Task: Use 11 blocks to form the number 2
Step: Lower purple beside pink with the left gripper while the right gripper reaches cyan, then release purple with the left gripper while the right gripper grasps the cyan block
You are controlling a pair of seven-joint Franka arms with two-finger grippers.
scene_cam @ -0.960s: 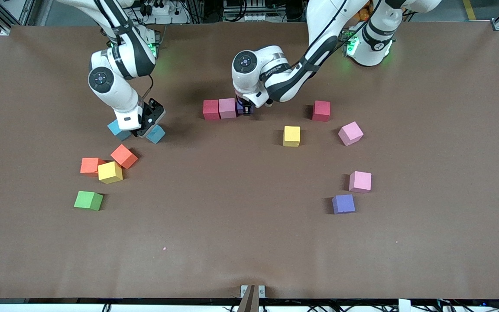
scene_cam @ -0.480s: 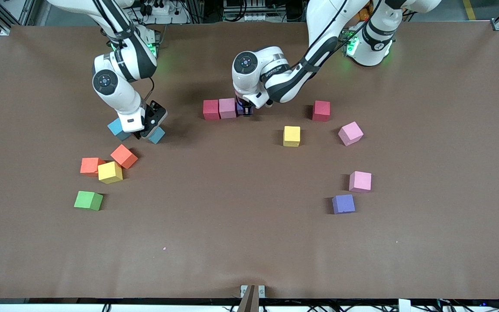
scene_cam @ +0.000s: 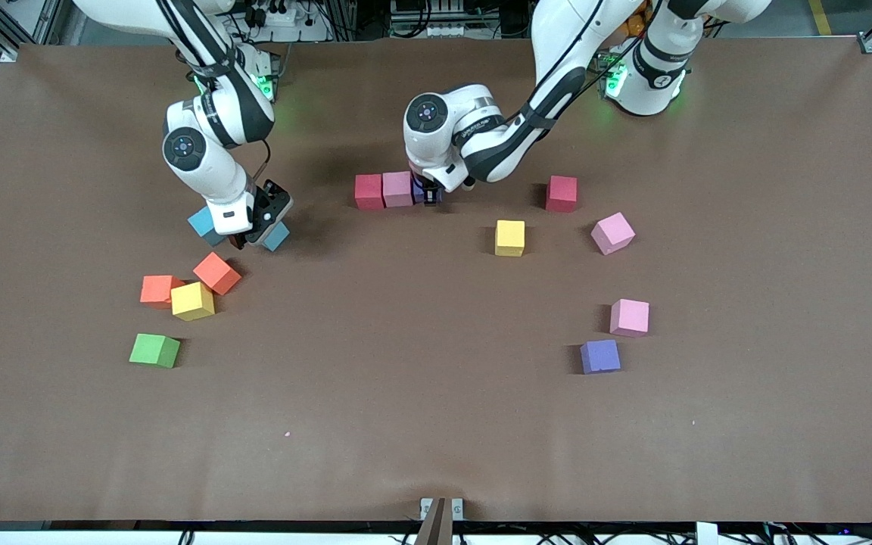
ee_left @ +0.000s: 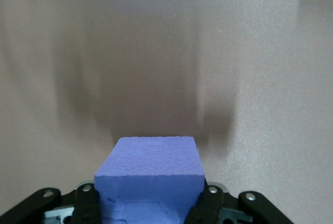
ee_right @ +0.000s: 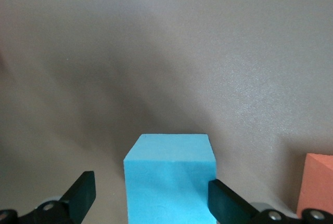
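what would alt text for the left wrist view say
A purple block fills the lower middle, gripped between the two black fingers of the left end effector. Past it lies bare brown table with a broad dark shadow.

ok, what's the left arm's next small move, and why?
Probably open the jaws and lift straight up: the left gripper is shut on the purple block, which looks lined up beside the pink block and red block in the row. The right gripper straddles a light blue block, jaws open.
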